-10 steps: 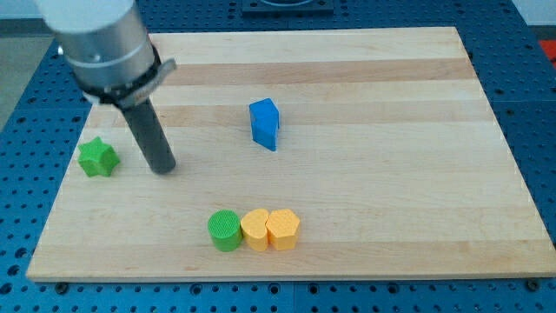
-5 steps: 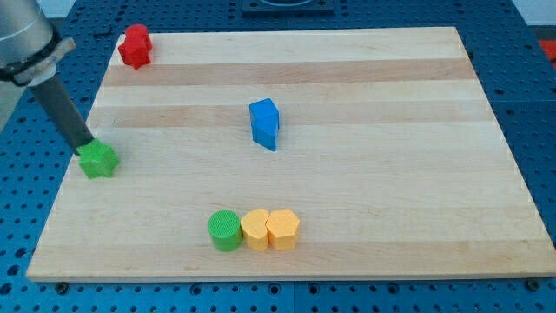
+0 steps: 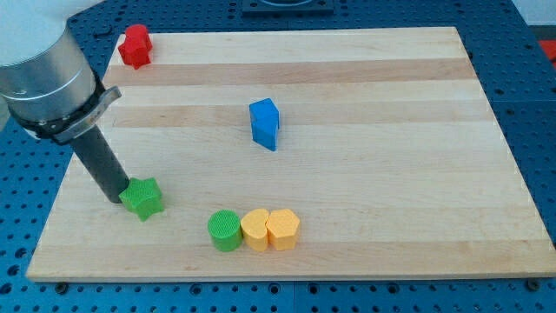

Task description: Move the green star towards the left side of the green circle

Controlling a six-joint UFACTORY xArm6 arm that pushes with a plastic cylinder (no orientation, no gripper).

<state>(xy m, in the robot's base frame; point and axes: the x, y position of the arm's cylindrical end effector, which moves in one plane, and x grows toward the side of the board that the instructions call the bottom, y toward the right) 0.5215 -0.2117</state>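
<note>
You see my tip [image 3: 116,199] touching green star's [image 3: 142,197] left | star has shifted right and nearer, now left of green circle [image 3: 225,230], apart | no jaws, rod only | keep pushing.

We see my tip [image 3: 118,199] touching the view's left side of the green star [image 3: 142,198] on the wooden surface [image 3: 391,174]. The green circle [image 3: 225,230] sits nearby toward the view's lower right, touching a yellow heart [image 3: 254,229] beside a yellow hexagon [image 3: 283,229]. A blue block [image 3: 265,123] stands mid-surface; a red star [image 3: 135,46] rests at the top-left corner.
</note>
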